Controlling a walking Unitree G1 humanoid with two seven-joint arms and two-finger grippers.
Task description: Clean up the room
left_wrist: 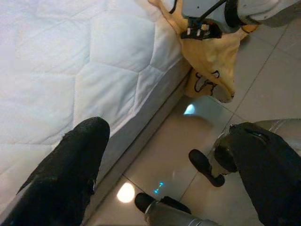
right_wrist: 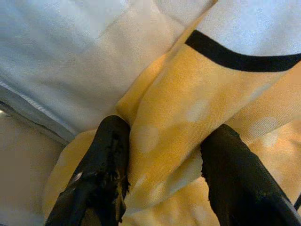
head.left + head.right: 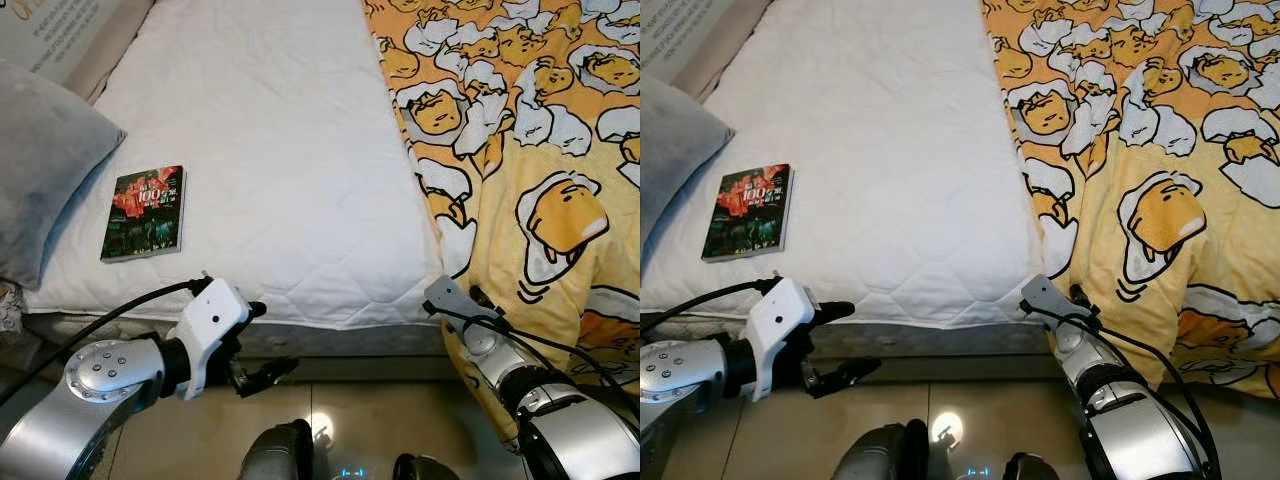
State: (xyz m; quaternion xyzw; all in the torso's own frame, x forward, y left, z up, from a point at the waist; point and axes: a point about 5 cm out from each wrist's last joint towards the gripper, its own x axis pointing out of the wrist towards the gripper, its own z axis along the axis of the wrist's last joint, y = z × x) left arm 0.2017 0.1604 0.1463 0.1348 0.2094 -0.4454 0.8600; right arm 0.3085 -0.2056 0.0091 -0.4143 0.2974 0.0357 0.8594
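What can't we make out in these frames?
- Book title: too small to read in the eye views.
- Right hand: the yellow blanket fold sits between its fingers; whether they pinch it is unclear.
- Grey pillow: cut off by the left edge.
- Mattress underside: hidden by the bed edge.

Left arm bent at elbow, forearm pointing inward across the body; left hand low, its two black fingers spread wide, nothing between them. Right arm raised forward; right hand with fingers apart, a fold of yellow blanket lying between them.
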